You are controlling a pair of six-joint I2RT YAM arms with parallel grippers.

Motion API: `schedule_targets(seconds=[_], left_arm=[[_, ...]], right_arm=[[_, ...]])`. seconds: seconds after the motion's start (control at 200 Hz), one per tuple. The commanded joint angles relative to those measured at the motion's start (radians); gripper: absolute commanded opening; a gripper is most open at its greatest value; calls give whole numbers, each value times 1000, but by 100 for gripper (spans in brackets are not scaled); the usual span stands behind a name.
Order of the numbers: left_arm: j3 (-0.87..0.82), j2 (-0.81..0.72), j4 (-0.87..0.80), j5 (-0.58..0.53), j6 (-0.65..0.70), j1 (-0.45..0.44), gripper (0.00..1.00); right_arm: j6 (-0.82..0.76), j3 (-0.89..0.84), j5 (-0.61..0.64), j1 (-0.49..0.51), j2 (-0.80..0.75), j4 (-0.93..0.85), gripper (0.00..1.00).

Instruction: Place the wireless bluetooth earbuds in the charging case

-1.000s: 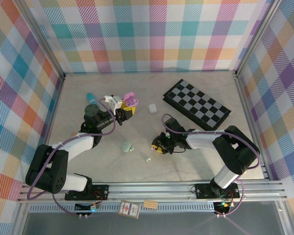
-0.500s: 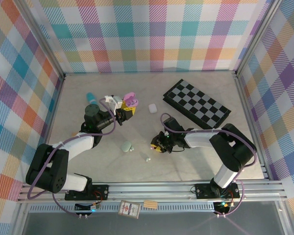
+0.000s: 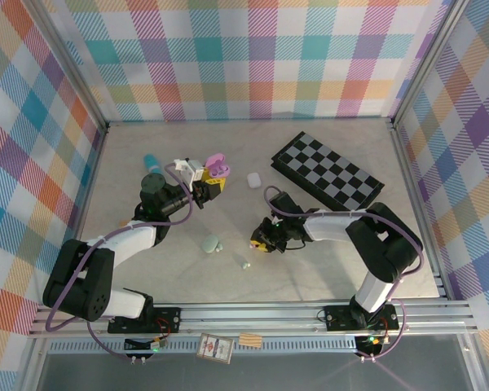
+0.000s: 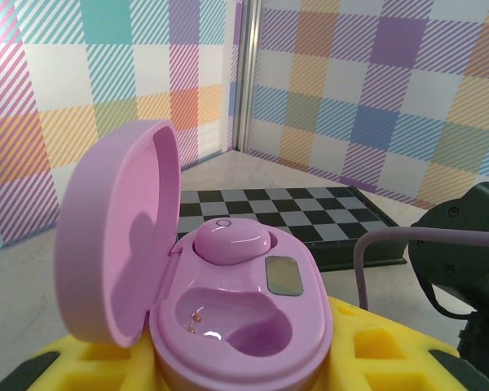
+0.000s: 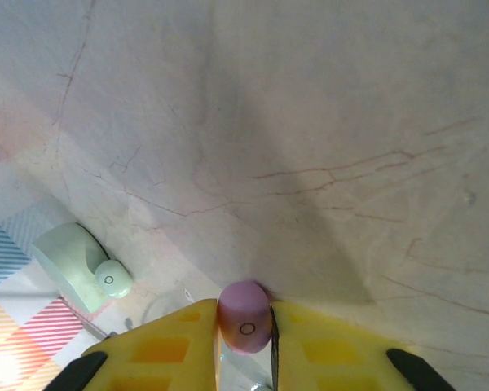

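Observation:
My left gripper (image 3: pixel 213 182) holds the open lilac charging case (image 3: pixel 218 166) up off the table. In the left wrist view the case (image 4: pixel 306 314) sits between the yellow fingers (image 4: pixel 391 358), its lid (image 4: pixel 114 252) tipped back. One lilac earbud (image 4: pixel 232 242) lies in the far socket and the near socket (image 4: pixel 236 326) is empty. My right gripper (image 3: pixel 259 243) is down at the table's middle. Its yellow pads (image 5: pixel 163 350) are shut on a lilac earbud (image 5: pixel 245 318) that rests on the table.
A mint case (image 3: pixel 209 243) (image 5: pixel 69 257) with a mint earbud (image 5: pixel 112 278) beside it lies left of the right gripper. A small bud (image 3: pixel 244 263) lies nearer the front. A white case (image 3: pixel 253 179), a chessboard (image 3: pixel 326 173) and a blue object (image 3: pixel 150 160) lie farther back.
The right gripper's pads have drawn in onto the lilac earbud, and the arm has shifted slightly left. The left arm and the case have not moved.

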Motion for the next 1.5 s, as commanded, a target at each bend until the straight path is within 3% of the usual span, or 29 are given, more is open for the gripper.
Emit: schedule_targets(seconds=[0.0,0.26,0.87,1.085,1.345,1.5], left_arm=[[-4,-2,67,20,-4,17,29],[-3,9,79,23,-11,17,29],[1,20,86,26,-18,16,29],[2,21,92,28,-25,17,29],[-6,22,100,33,-21,16,29],[-4,24,91,38,5,5,29]], right_arm=[[-74,38,48,1,5,-102,21],[-180,108,96,6,6,-220,25],[-192,122,91,8,76,-198,30],[-188,125,85,8,98,-197,26],[-222,125,123,8,30,-226,23],[-298,137,208,8,-55,-297,22]])
